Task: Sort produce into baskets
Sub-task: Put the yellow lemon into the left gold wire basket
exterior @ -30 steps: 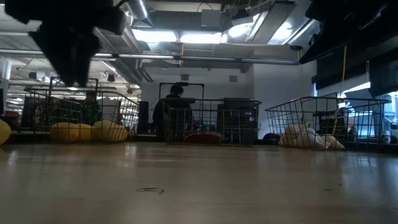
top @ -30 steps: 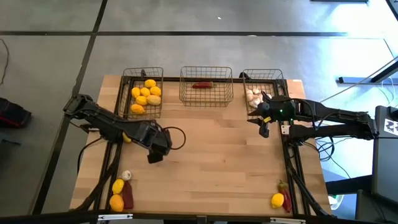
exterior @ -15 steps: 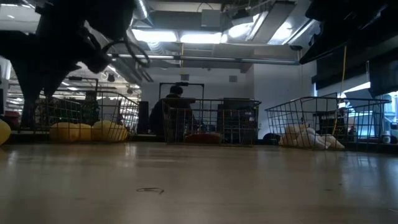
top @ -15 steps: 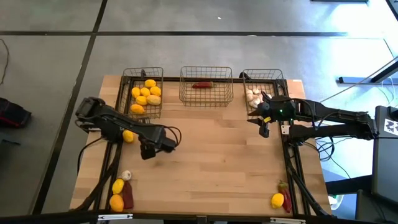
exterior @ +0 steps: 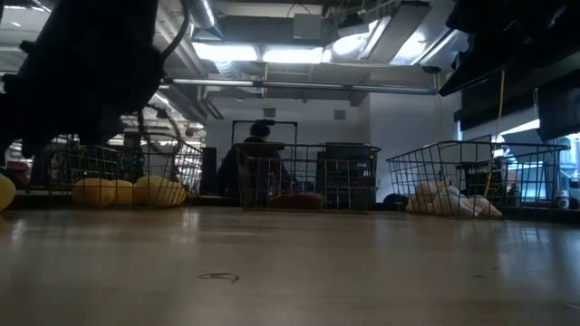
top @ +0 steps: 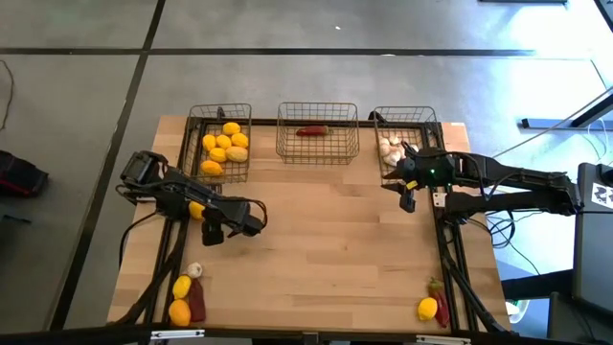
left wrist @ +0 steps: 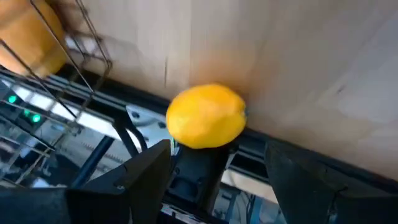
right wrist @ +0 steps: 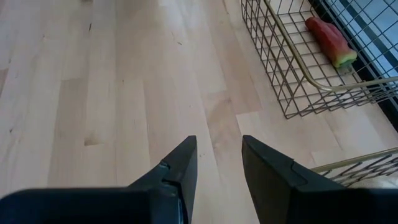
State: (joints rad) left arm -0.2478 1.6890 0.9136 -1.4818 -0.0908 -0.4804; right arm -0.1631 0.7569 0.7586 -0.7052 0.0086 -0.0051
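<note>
Left tool [top: 213,233]: open wide, empty, facing lemon [left wrist: 206,116] at desk [top: 326,249] edge. Advise centring jaws before closing.
Right tool [right wrist: 214,163]: parted, empty, waiting beside the garlic basket [top: 406,139].

Grey tiled floor [top: 287,77], bright ceiling lights [exterior: 272,52], seated person [exterior: 256,163]

3 dark rect. wire-mesh baskets in a row at table's far edge. Left basket [top: 219,144]: approx. 7 round yellow lemons [top: 225,142]. Centre basket [top: 317,133]: 1 slim red chili [top: 311,131]. Right basket [top: 406,134]: whitish garlic bulbs [top: 390,149]. Loose lemon [top: 196,210] nr left table edge. Further lemons, chilies, 1 garlic at near corners.
</note>
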